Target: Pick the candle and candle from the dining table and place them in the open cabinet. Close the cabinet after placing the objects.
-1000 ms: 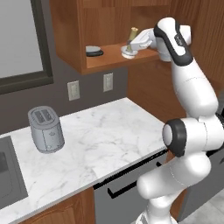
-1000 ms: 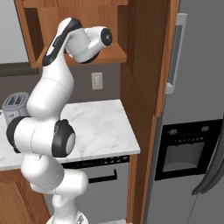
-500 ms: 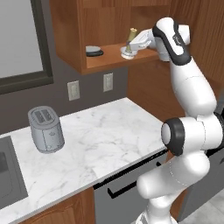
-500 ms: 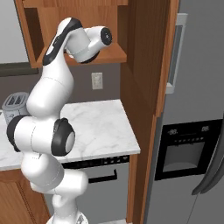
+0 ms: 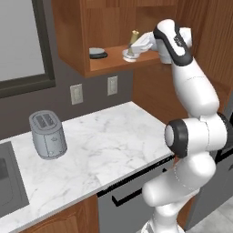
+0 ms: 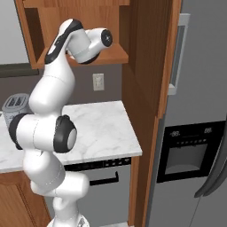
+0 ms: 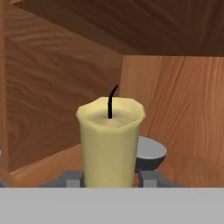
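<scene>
Fingers [image 7: 148, 178] clamp candle [image 7: 109, 140] inside cabinet [image 7: 52, 87].

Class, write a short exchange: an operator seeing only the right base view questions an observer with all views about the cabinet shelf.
Operator: The arm hides the shelf. Is a candle there?
Observer: Yes, the left base view shows the stick candle standing upright on the cabinet shelf, at the gripper.
Operator: Anything beside it?
Observer: A flat dark dish lies on the same shelf, left of the candle in that view.
</scene>
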You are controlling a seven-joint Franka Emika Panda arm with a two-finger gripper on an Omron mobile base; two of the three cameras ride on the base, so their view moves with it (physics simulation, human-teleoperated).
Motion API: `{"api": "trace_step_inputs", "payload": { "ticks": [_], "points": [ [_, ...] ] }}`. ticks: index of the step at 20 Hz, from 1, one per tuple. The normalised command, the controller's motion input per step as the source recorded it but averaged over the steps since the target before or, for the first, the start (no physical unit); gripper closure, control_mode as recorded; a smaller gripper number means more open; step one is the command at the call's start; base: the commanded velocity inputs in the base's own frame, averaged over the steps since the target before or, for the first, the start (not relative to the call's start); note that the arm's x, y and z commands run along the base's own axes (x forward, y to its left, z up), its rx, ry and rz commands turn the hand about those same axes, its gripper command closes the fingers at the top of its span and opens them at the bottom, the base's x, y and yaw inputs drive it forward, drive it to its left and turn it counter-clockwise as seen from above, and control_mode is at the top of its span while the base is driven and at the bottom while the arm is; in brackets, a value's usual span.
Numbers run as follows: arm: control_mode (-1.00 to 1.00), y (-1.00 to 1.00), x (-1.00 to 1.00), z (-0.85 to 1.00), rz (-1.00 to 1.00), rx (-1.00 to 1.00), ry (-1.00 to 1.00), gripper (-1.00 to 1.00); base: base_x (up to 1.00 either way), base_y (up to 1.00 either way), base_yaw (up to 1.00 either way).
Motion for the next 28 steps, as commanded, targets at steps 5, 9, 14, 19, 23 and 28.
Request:
{"api": "trace_step_inputs", "payload": {
  "ticks": [5,9,14,19,23,28],
  "points": [
    [-1.0,0.08,0.45,0.0,-0.03,0.0,0.0,1.0,0.0,0.0,0.0],
    [-1.0,0.07,0.5,0.0,-0.04,0.0,0.0,1.0,0.0,0.0,0.0],
    [-1.0,0.07,0.53,0.0,-0.04,0.0,0.0,1.0,0.0,0.0,0.0],
    [-1.0,0.1,0.54,0.0,-0.05,0.0,0.0,1.0,0.0,0.0,0.0],
    [-1.0,0.02,0.35,-0.01,-0.03,0.0,0.0,1.0,0.0,0.0,0.0],
    [-1.0,0.0,0.31,-0.1,-0.01,0.0,0.03,1.0,0.0,0.0,0.0]
  ]
}}
